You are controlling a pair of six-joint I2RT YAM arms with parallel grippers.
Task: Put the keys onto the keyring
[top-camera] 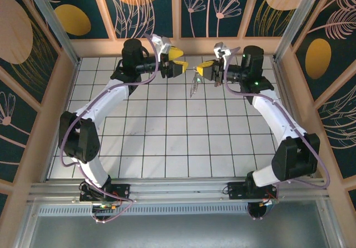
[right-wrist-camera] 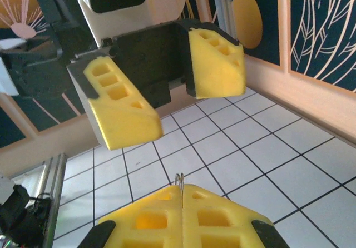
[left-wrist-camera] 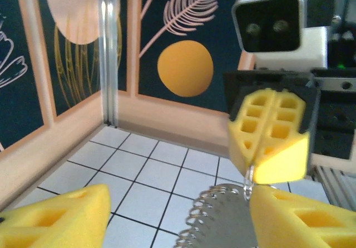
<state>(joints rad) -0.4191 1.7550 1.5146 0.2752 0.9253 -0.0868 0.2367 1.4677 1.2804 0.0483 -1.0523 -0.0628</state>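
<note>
Jaws of right gripper [top-camera: 203,70] pinched tight on keyring [top-camera: 194,84], held high over table [top-camera: 167,142] so metal bits dangle free. Left gripper [top-camera: 179,60] jaws apart, empty, facing ring, likely ready to help.

Far end of table [top-camera: 167,142] — left gripper [top-camera: 181,61] faces right gripper [top-camera: 198,69]
The keyring [top-camera: 194,84] hangs under the right one — near the left.
</note>
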